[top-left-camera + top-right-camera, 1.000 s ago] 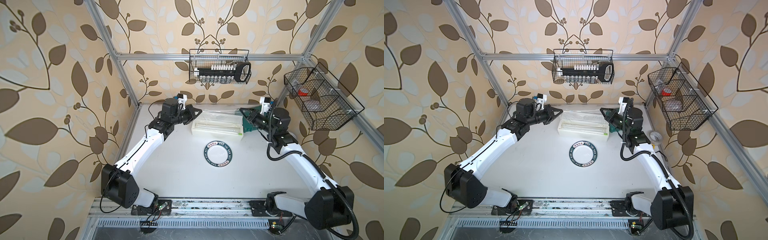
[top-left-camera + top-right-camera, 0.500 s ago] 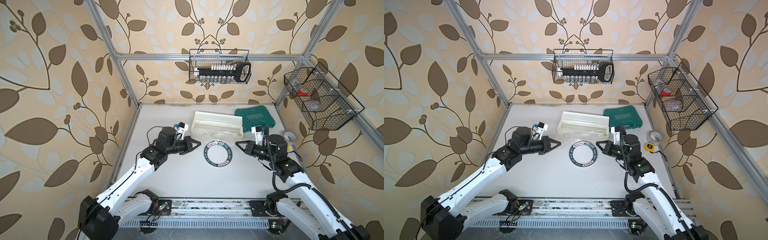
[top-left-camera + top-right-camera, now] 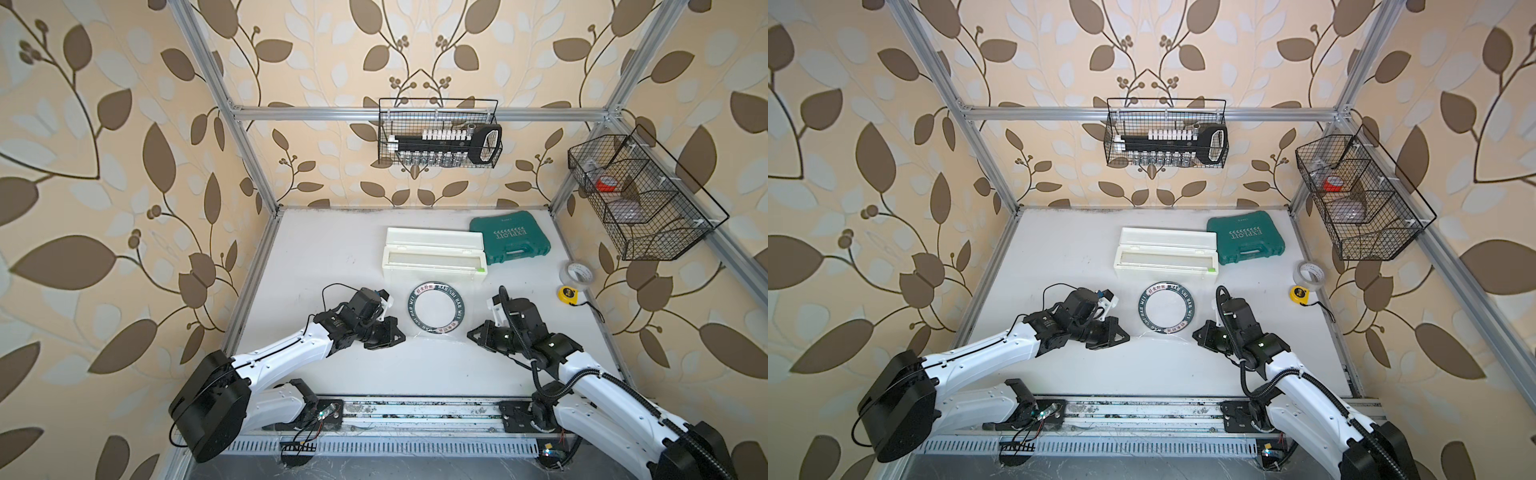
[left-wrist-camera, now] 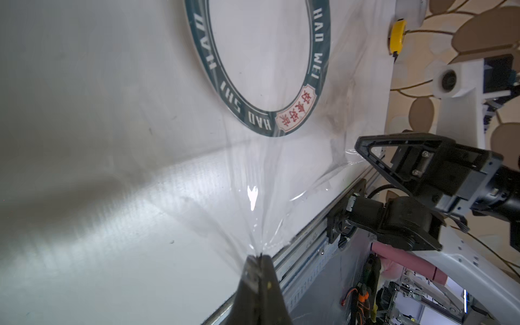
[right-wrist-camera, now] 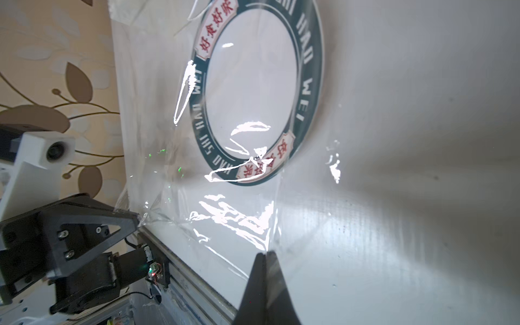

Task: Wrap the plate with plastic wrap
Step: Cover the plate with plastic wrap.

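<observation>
Both tools are clenched on the near edge of the plastic wrap: the left tool pinches its left corner, the right tool its right. The film seems to run from the white dispenser box on the far side, over the plate mid-table, to the tools just near of it. As I judge it, the step calls for firm pinches, an even pull so the sheet lies taut and square, then lowering it flat onto the rim without either corner slipping
</observation>
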Robot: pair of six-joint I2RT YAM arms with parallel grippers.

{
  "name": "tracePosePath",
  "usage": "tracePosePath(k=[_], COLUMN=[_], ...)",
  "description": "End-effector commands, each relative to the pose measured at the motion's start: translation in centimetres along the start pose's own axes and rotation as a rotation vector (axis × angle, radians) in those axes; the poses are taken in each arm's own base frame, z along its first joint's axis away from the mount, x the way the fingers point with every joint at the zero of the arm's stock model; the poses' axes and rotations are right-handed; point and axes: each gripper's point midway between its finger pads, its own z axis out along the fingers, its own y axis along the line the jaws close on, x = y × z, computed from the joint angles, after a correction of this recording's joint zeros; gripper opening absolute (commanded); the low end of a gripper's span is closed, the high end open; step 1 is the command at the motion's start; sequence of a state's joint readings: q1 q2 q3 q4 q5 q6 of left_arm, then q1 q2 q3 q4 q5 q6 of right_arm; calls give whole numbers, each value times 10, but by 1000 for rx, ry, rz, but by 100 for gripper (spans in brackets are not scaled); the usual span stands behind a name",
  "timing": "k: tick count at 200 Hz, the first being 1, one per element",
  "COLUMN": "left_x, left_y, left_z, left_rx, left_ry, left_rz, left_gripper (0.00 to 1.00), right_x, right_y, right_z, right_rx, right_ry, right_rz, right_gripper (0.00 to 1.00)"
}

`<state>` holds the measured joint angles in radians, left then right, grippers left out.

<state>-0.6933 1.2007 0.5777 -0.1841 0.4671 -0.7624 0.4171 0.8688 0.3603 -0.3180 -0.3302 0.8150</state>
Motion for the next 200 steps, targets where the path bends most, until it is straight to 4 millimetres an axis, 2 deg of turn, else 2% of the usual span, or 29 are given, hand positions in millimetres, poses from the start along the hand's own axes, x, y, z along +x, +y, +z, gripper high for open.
tracePosePath(k=[1,41,62,65,97,127,154,182,200], left_x=[-4,-13,-24,-23,-37,-48,-63,-73,-74], left_y=[18,39,41,48,58,75,82,91,99], left_z=[10,29,35,41,57,65,72,72,69], left_rx=[-75,-163,-191,-212,-288,-388,-457,-517,-542], left_ry=[-8,-8,-30,-15,-14,-21,-36,-63,-62], left_rz=[43,27,26,18,-1,-18,-28,-61,-93], left_gripper=[0,0,0,0,0,0,0,0,10], right_x=[-3,-18,-29,-31,-48,-61,-73,-73,-71], right_y=[-27,-39,-40,-40,-48,-52,-45,-44,-45], right_z=[8,22,29,30,39,48,58,66,67], right_rx=[117,200,220,221,296,336,310,306,304], right_ry=[-36,-71,-106,-112,-153,-187,-215,-203,-197], right_rz=[42,53,62,63,81,93,136,149,144], right_gripper=[0,0,0,0,0,0,0,0,0])
